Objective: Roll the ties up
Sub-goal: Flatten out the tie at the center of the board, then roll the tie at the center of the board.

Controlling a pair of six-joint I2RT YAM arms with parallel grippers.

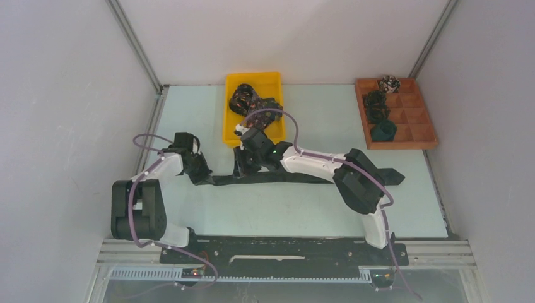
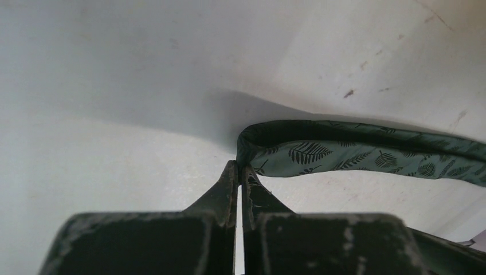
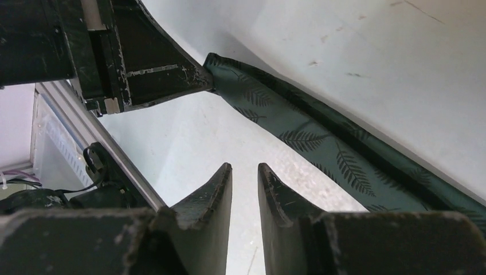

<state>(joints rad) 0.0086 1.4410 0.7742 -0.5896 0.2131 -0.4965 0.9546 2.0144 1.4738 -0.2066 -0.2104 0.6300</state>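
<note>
Tie (image 1: 277, 179), dark green with a leaf print, lies stretched out flat across the table (image 1: 284, 214) in front of both arms. It is well apart from the loose ties (image 1: 252, 104) in the yellow bin (image 1: 228, 113) and the rolled ties (image 1: 378, 113) in the wooden tray (image 1: 419, 117).

Left gripper (image 2: 239, 172) is clamped fully on the tie's folded-over end, with the fabric pinched at the very fingertips. Right gripper (image 3: 245, 172) sits just beside that end, its fingers (image 3: 215, 189) a narrow gap apart with nothing between them. The right fingers are clear of the table; whether the left ones touch it cannot be told.

Risks, as judged:
- The left hold is a tip-only pinch, so a twist to start the roll may pull the fabric free and let the fold spring open.
- The right fingers sit off to one side of the strip, so shutting there would catch air, not cloth.
- The two grippers are close together, so a rolling turn could make them collide.
- The long free length may drag askew and wind crooked.
</note>
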